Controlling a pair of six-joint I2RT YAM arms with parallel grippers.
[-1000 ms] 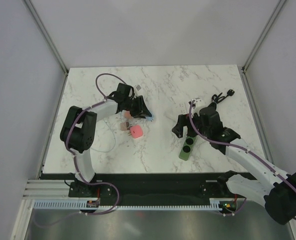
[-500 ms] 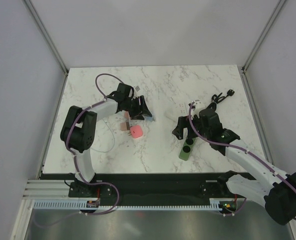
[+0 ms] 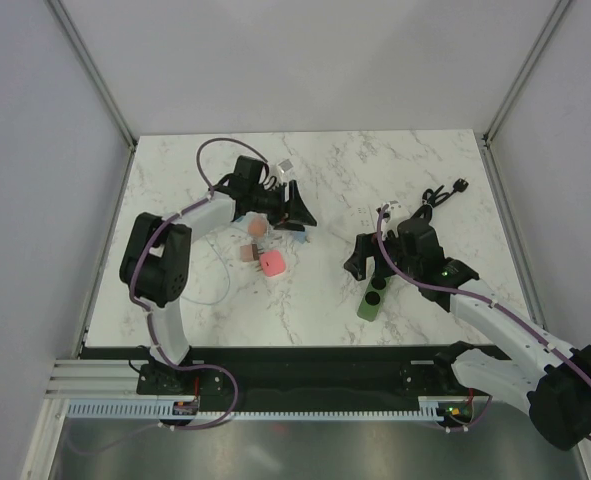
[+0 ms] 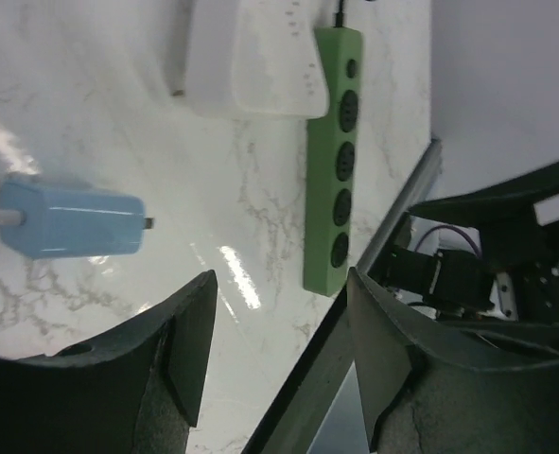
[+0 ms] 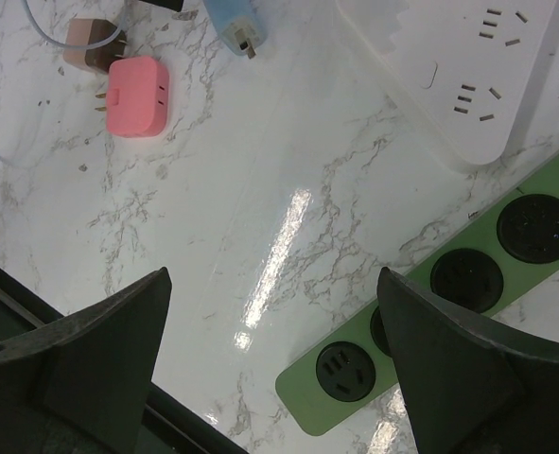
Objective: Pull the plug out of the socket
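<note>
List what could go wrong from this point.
1. The blue plastic plug lies loose on the marble, cable attached; the open left pincer close by could shove it or snag the cable.
2. The open right pincer hangs over the long green power strip, which nothing grips; a touch might shift it and the white power strip beside it.

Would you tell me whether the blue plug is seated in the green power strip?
No, the blue plug lies on the marble tabletop, apart from the green power strip, its prong bare.
</note>
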